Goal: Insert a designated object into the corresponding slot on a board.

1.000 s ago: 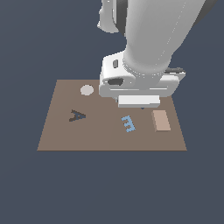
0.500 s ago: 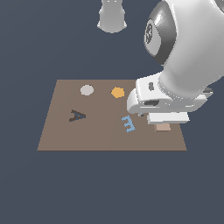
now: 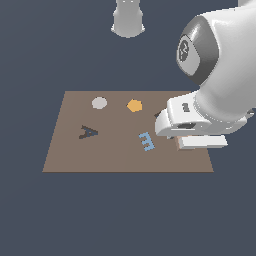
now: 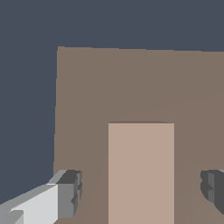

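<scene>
A flat, plain dark slate-blue floor (image 3: 60,215) fills the whole surround, evenly lit with no strong shadows. No walls, windows or furniture show in either view.

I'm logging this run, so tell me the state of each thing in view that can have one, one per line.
claw: open, fingers either side of the block, not touching it
pinkish-tan block: flat on the board, not gripped
board: flat, unmoved
slot: mostly hidden by the arm, fill cannot be told
blue E: lying on the board
orange pentagon: lying on the board
grey disc: lying on the board
</scene>
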`<move>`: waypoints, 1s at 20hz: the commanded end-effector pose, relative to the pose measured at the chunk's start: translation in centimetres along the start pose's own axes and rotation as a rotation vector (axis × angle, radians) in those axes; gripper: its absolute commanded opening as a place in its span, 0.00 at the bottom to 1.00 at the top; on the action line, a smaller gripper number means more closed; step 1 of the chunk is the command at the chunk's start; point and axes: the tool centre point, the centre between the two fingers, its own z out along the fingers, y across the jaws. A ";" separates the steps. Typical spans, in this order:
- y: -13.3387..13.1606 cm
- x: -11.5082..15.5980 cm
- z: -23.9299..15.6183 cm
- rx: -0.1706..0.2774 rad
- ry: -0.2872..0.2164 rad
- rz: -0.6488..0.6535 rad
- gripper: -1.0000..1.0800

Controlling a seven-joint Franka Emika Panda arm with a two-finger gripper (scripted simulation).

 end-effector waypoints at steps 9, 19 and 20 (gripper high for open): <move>0.0 0.1 1.3 0.000 0.001 0.000 0.96; 0.0 0.1 2.0 -0.001 0.001 0.001 0.00; 0.0 0.1 2.0 -0.001 0.001 0.001 0.00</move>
